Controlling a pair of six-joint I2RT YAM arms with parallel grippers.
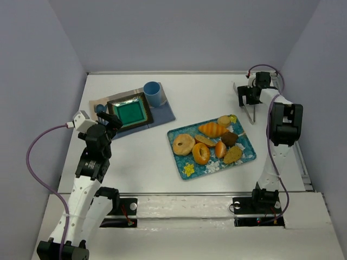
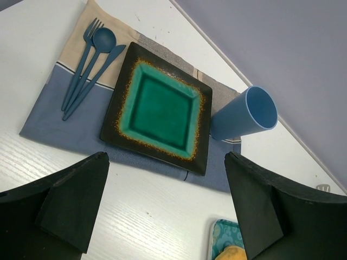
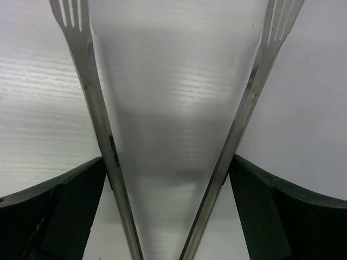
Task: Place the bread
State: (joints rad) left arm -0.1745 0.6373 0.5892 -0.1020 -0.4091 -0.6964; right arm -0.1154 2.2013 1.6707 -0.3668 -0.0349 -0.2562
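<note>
The bread (image 1: pixel 201 153), a small glossy orange-golden ring, lies on the blue patterned tray (image 1: pixel 247 155), just right of the paler tan bagel (image 1: pixel 184 144). My left gripper (image 1: pixel 111 123) is open and empty, high over the table at the near-left edge of the green square plate (image 1: pixel 130 112); in the left wrist view the gripper (image 2: pixel 168 216) looks at the plate (image 2: pixel 162 108). My right gripper (image 1: pixel 246 97) is at the far right back, open around metal tongs (image 1: pixel 248 111). In the right wrist view the gripper (image 3: pixel 171 211) has the spread tong arms (image 3: pixel 97 108) between its open fingers.
The tray also holds a ridged croissant-like roll (image 1: pixel 212 129) and several other pastries. A blue cup (image 1: pixel 153 93) (image 2: pixel 244 116) stands behind the plate on a placemat (image 1: pixel 165 114) (image 2: pixel 49 119). Blue cutlery (image 2: pixel 89 65) lies left of the plate. A tray corner (image 2: pixel 222 233) shows in the left wrist view.
</note>
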